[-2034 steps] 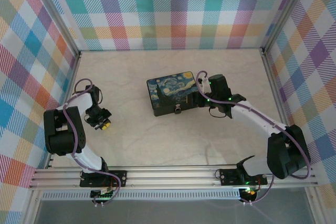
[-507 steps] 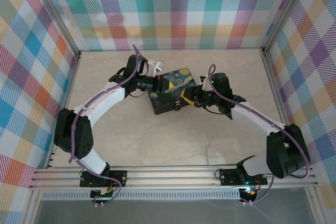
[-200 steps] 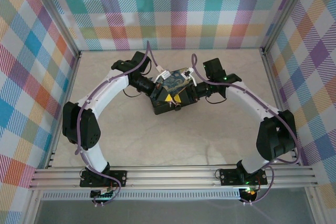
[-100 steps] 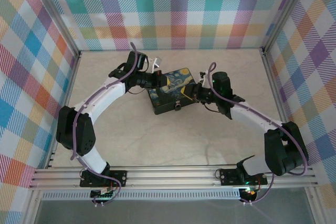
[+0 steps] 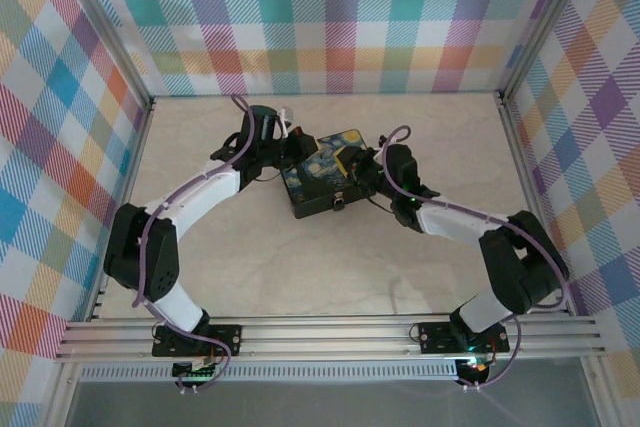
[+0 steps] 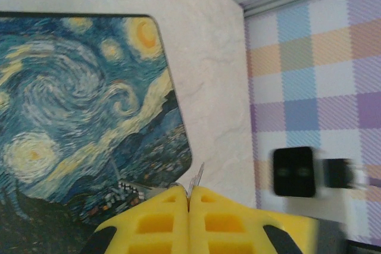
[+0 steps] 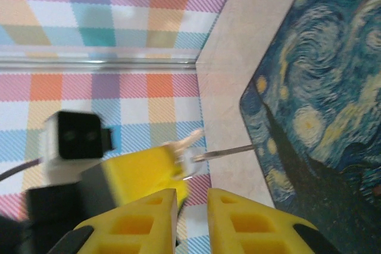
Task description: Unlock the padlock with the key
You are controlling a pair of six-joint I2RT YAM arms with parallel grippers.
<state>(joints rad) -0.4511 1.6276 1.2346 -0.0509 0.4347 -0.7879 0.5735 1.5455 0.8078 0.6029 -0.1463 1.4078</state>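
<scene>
While left jaws pinch key (image 6: pixel 197 178) by box lid (image 6: pixel 77 117), right jaws narrowly parted, key just ahead.

The counter (image 5: pixel 300 267) has a pale, faintly veined stone-look surface, smooth and matt. The box lid (image 6: pixel 77 105) carries a swirly painted print with a soft satin sheen, while the box side (image 5: pixel 315 209) is plain black and dull. The key (image 6: pixel 197 176) is a thin sliver of bright silvery metal. The pads (image 6: pixel 169 203) of the left tool (image 6: pixel 189 194) are yellow and matt, foam-like or soft plastic with moulded pockets, and those of the right tool (image 7: pixel 191 197) look alike. The walls (image 5: pixel 350 27) look like checked printed cloth or paper, without gloss. The front rails (image 5: pixel 330 332) are pale brushed metal. The right arm's shell (image 5: pixel 455 219) is white plastic, slightly glossy.
</scene>
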